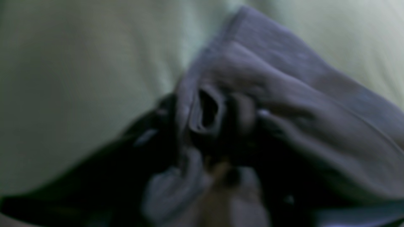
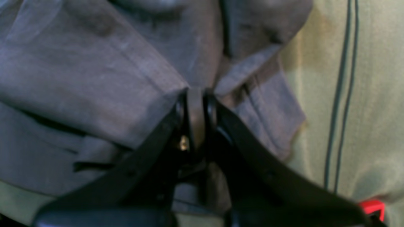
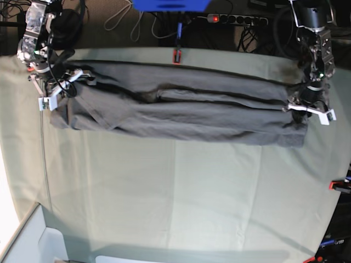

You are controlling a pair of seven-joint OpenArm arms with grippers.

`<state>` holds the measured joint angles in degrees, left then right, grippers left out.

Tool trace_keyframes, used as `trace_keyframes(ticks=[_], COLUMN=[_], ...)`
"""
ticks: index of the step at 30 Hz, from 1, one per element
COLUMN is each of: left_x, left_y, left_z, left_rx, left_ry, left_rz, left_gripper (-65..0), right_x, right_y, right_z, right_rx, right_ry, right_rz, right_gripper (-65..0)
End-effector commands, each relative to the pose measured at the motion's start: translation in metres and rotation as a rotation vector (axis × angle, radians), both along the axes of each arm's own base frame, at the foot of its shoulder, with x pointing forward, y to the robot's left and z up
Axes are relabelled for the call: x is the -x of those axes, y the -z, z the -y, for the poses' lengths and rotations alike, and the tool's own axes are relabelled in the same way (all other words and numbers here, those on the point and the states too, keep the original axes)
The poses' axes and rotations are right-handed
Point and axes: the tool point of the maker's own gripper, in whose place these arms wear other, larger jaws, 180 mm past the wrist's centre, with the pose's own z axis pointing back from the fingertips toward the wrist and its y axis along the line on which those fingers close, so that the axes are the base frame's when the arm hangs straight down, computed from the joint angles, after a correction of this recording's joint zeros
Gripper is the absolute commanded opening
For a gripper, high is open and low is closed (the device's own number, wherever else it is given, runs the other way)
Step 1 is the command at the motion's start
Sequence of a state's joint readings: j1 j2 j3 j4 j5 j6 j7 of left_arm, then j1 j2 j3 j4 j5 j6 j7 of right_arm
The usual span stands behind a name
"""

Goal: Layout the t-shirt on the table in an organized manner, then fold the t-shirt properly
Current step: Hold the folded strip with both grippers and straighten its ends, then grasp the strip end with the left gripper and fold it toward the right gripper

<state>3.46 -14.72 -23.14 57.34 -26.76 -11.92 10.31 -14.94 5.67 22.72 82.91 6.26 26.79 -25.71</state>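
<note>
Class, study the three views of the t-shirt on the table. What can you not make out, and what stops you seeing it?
- Left end effector: left wrist view is blurred and cloth bunches over it; its opening and grip are unclear.
- T-shirt: base view shows a long folded band; neck label and lower layers are hidden.
- Right end effector: right wrist view shows it pinching the cloth, but which part of the shirt is unclear.
- Table: its edges are cut off in the base view.
</note>
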Motion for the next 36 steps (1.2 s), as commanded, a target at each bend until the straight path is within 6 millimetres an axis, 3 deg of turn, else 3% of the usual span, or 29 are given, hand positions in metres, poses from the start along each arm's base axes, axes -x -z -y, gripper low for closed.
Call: trace_keyframes(ticks=[1,3,7,10,13,16,19,22,28,36], left_x=[-0.003,-0.004,-0.014,-0.024,-0.031,-0.026,-0.016,-0.003,0.016,0.019], left_y=[-0.003,-0.006,-0.033,-0.075,-0.117,-0.135,-0.132,-0.11,-0.071,-0.061], left_z=[0.0,0.0,0.013,0.036,0.088,0.149,0.212,0.262,0.31,0.356], left_rx=[0.001,-0.003,-0.02,-0.04,-0.024,0.021,0.038,0.029,-0.002,0.007], left_ry=[0.013,0.015,0.047,0.098,0.193,0.322,0.481,0.603,0.706,0.832], left_rz=[0.004,0.012,0.092,0.21,0.329,0.377,0.366,0.311,0.211,0.196], left_gripper=[-54.6,-65.0,-65.0,-65.0,-65.0,-65.0,-65.0,-65.0,-65.0,-65.0], right_x=[-0.008,-0.008,-0.008,-0.009,-0.009,-0.009,-0.009,-0.009,-0.009,-0.007], right_y=[-0.009,-0.009,-0.009,-0.009,-0.009,-0.009,-0.009,-0.01,-0.01,-0.009], right_z=[0.004,0.004,0.004,0.004,0.004,0.004,0.004,0.004,0.004,0.004], right_rx=[0.009,0.009,0.009,0.009,0.009,0.009,0.009,0.011,0.011,0.01], right_ry=[0.0,0.0,0.0,0.0,0.0,0.0,0.0,-0.001,-0.001,0.0], right_rz=[0.036,0.036,0.036,0.038,0.038,0.038,0.038,0.039,0.039,0.034], right_gripper=[-65.0,-65.0,-65.0,-65.0,-65.0,-65.0,-65.0,-65.0,-65.0,-65.0])
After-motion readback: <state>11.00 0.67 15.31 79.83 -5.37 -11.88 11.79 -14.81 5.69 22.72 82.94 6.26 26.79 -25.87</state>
